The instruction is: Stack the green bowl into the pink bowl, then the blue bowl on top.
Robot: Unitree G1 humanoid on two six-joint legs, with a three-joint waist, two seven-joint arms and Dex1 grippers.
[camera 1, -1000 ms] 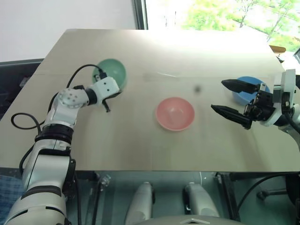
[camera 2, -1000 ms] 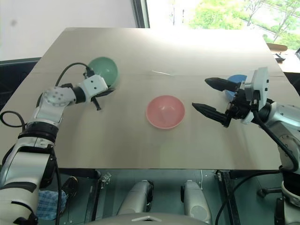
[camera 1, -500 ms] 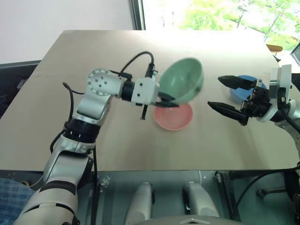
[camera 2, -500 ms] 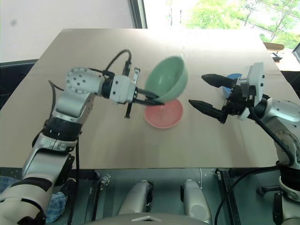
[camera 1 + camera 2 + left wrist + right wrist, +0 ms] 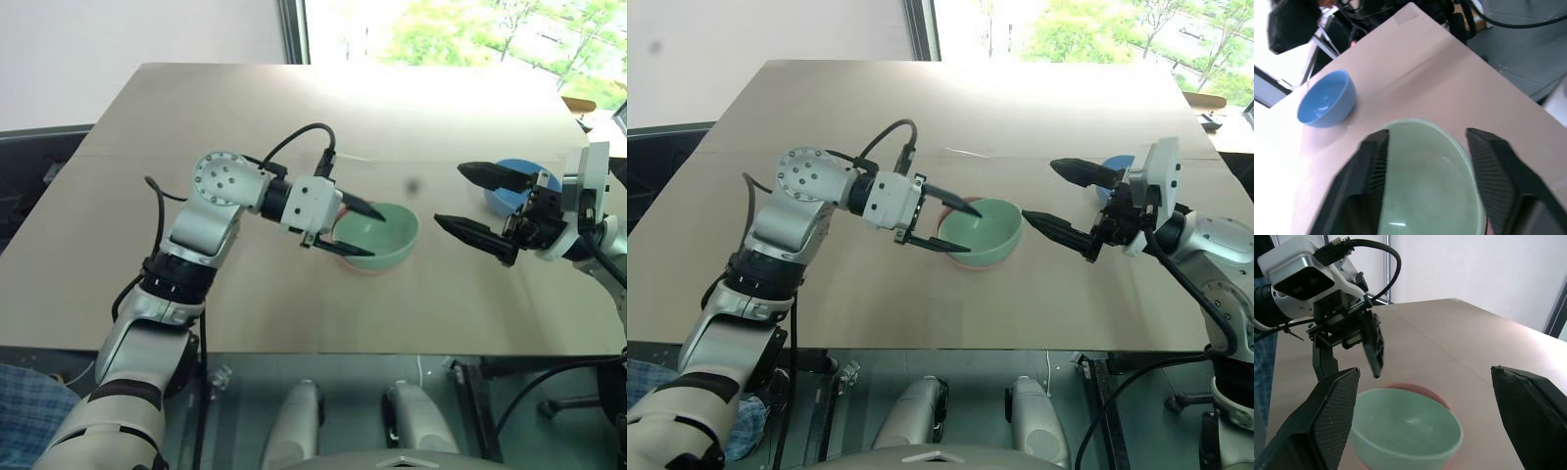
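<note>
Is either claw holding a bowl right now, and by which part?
Nothing is held. The left claw stands open around the near rim of the green bowl, which sits in the pink bowl. The right claw is open and empty.

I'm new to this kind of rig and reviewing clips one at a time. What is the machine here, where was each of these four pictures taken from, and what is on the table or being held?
This is a humanoid robot with two arms, each ending in a black two-fingered pincer. Two pictures come from cameras in its head, looking down over a tan table. The other two come from cameras on its wrists, looking along each pincer's fingers.

On the table, the small round pale mint-green bowl sits nested in the salmon-pink bowl, whose rim peeks out around it. The left pincer stands open around the green bowl's rim and no longer seems to grip it. The bright sky-blue bowl rests apart, near the table's right edge. The right pincer hangs open in the air beside it, holding nothing.

So the first stacking step looks done; the blue bowl has not yet been stacked.
</note>
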